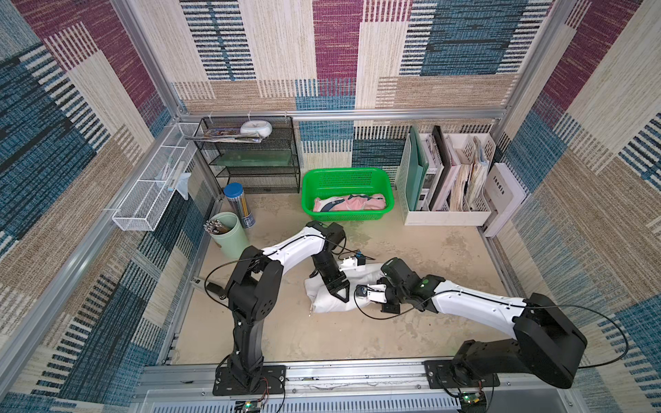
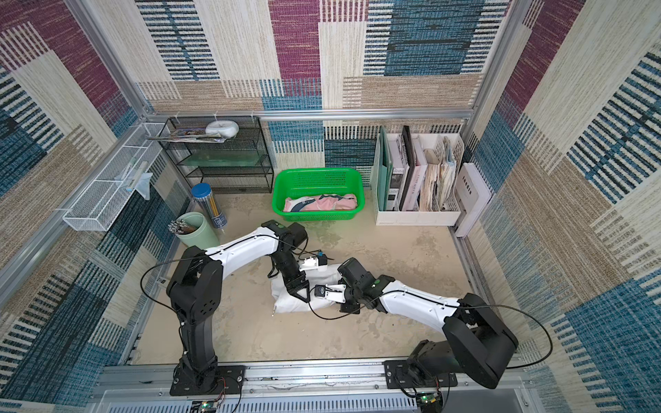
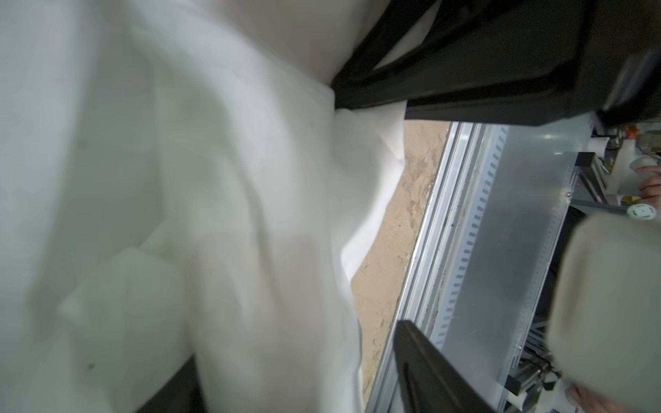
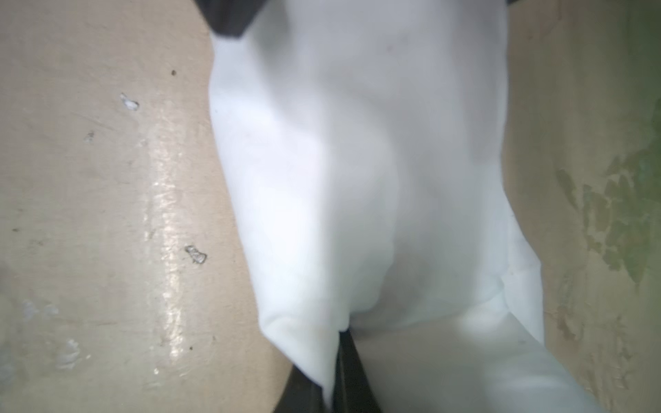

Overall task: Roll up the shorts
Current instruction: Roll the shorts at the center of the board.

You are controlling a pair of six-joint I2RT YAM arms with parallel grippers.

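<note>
The white shorts (image 1: 325,304) (image 2: 286,304) lie bunched in a loose roll at the middle of the table. My left gripper (image 1: 339,291) (image 2: 300,291) hovers over the roll's left part, open, with white cloth (image 3: 250,214) lying loose between its spread fingers (image 3: 429,372). My right gripper (image 1: 388,305) (image 2: 348,305) is at the roll's right end, shut on a fold of the white shorts (image 4: 357,161); its closed tips (image 4: 341,343) pinch the cloth edge. The pink shark-print shorts (image 1: 348,204) (image 2: 320,204) lie rolled in the green basket (image 1: 314,178) (image 2: 286,178).
On either side of the basket stand a black mesh rack (image 1: 250,157) and a white file organizer (image 1: 447,175). A mint cup of pencils (image 1: 229,232) and a blue-lidded jar (image 1: 238,203) sit at the left. A metal rail (image 1: 357,372) runs along the front edge.
</note>
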